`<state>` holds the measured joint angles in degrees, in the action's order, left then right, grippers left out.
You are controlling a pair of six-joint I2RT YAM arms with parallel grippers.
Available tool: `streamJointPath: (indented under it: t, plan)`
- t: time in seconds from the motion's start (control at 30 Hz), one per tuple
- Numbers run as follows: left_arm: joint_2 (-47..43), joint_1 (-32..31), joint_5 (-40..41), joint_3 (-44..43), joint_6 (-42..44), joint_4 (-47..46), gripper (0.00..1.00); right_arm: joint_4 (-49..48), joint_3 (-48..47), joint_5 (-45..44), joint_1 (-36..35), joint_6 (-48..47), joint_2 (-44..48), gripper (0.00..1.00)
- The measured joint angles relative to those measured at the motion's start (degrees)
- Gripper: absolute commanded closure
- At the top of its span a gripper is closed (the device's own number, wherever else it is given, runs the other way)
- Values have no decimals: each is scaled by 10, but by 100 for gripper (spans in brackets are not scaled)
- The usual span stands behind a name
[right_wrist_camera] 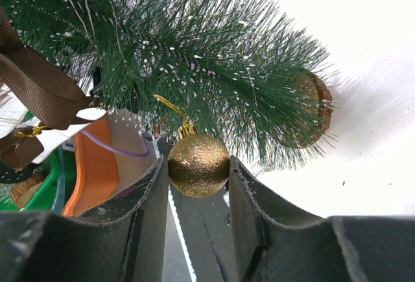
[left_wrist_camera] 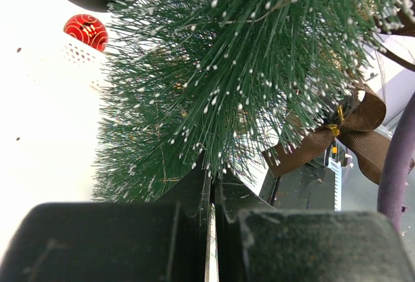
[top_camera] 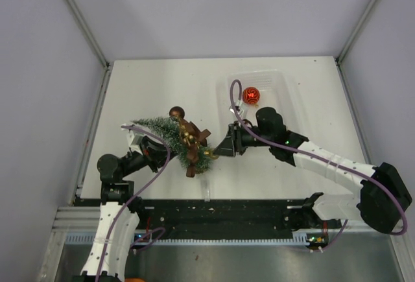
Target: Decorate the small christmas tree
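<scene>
- Small christmas tree (top_camera: 170, 134) is tipped on its side close to the bench's near edge, left of middle. I cannot tell whether it rests on the bench or hangs clear of it.
- Left end effector (left_wrist_camera: 211, 177) has its fingers pressed together on a tuft of the lower bristles, apparently holding the tree.
- Right end effector (right_wrist_camera: 198, 164) pinches a gold bauble (right_wrist_camera: 198, 168) whose thin loop runs up into the branches. This looks like a hanging in progress, with the bauble not yet let go.
- Done, by the look of it: brown ribbon bows (left_wrist_camera: 347, 133) are tied onto the small christmas tree.
- Left to do: a red bauble (top_camera: 251, 94) waits in a clear tray (top_camera: 288, 81) toward the far right corner.
- The bench is plain white, and pale grey panels in metal framing close it in on three sides.
</scene>
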<state>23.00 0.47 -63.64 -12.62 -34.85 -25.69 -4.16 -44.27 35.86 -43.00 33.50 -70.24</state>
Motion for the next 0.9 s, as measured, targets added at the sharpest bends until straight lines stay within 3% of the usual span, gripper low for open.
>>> streamJointPath:
  t: [0.57, 0.9]
  plan:
    - [0, 0, 0, 0, 0, 0, 100, -123, 8, 12, -7, 68, 0, 87]
    - [0, 0, 0, 0, 0, 0, 100, -78, -22, 12, -4, 45, 1, 86]
